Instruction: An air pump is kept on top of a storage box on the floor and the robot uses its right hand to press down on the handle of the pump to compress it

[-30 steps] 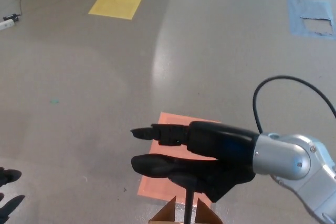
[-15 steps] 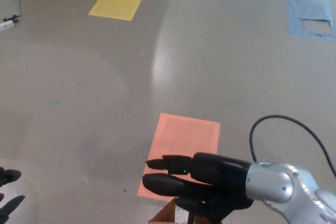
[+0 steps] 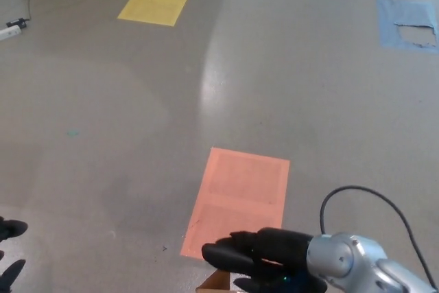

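Pump itself is hidden from me under my right hand; at far left I see only my left hand's point(image 3: 9, 252) fingertips, grip unreadable. Low at the bottom edge, the right hand point(image 3: 264, 260) lies flat, fingers extended together, above the storage box's point(image 3: 214, 283) cardboard corner and the orange floor patch point(image 3: 240, 193)

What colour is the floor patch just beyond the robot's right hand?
Orange-salmon: the rectangular floor patch beyond the right hand shows best in the head view.

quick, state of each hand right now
Left hand: only black fingertips show at the frame edge; cannot tell.
Right hand: cannot tell what it holds, if anything.
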